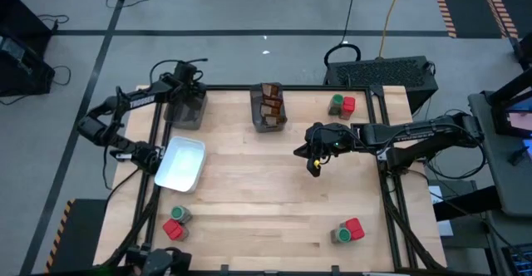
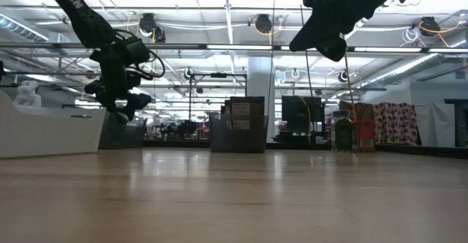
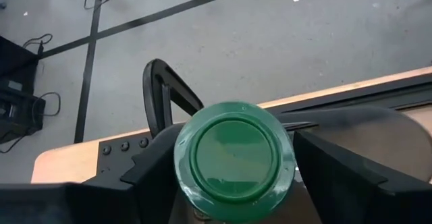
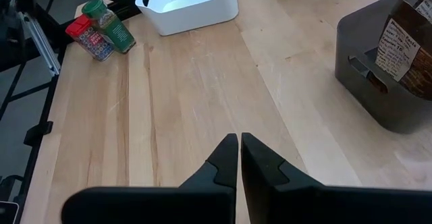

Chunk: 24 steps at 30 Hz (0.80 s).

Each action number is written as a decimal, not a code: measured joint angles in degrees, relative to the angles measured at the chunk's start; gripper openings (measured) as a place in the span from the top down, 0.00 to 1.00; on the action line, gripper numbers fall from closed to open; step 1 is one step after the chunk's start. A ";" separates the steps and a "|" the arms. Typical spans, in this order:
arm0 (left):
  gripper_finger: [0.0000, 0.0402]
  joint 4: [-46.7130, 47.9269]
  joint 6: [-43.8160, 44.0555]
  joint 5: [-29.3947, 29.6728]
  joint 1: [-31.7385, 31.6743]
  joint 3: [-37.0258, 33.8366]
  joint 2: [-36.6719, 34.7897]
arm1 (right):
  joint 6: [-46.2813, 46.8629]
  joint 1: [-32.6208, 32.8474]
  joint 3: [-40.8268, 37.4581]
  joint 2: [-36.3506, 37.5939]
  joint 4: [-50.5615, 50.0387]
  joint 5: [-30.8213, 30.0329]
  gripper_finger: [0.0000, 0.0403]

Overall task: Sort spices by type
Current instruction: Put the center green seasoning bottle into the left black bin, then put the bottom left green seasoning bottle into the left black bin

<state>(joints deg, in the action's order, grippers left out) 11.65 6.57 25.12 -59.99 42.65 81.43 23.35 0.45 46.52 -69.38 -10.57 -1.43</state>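
A green-lidded jar (image 3: pixel 234 153) is being released between the parted fingers of the left gripper (image 1: pixel 184 93) over the bin (image 1: pixel 186 110) at the tabletop's far left corner. A clean lift away is called for next. The right gripper (image 4: pixel 239 158) is shut on nothing, mid-table.

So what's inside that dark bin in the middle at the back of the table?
The middle bin holds brown-orange packets standing upright, one with a printed label. Its walls hide their lower parts and the bottom of the bin.
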 joint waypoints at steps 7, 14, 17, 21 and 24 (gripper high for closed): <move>0.30 0.01 -1.44 0.03 0.28 0.04 -2.79 | 0.00 0.00 0.00 0.00 0.00 0.02 1.00; 0.29 0.32 -1.51 0.37 1.39 0.07 -6.97 | 0.00 0.00 0.00 0.00 0.02 0.02 1.00; 0.29 1.49 -1.51 0.39 2.17 0.09 -9.75 | 0.00 0.00 0.00 0.00 0.02 0.02 1.00; 0.29 3.26 -1.48 -0.95 3.95 0.09 -15.04 | 0.00 0.00 0.00 0.00 0.02 0.02 1.00; 0.29 5.12 -0.94 -4.90 5.97 0.09 -19.73 | 0.00 0.00 0.00 0.00 0.04 0.04 1.00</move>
<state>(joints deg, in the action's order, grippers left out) 16.76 5.63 20.22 -54.01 42.74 61.70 23.35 0.45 46.52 -69.38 -10.52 -1.39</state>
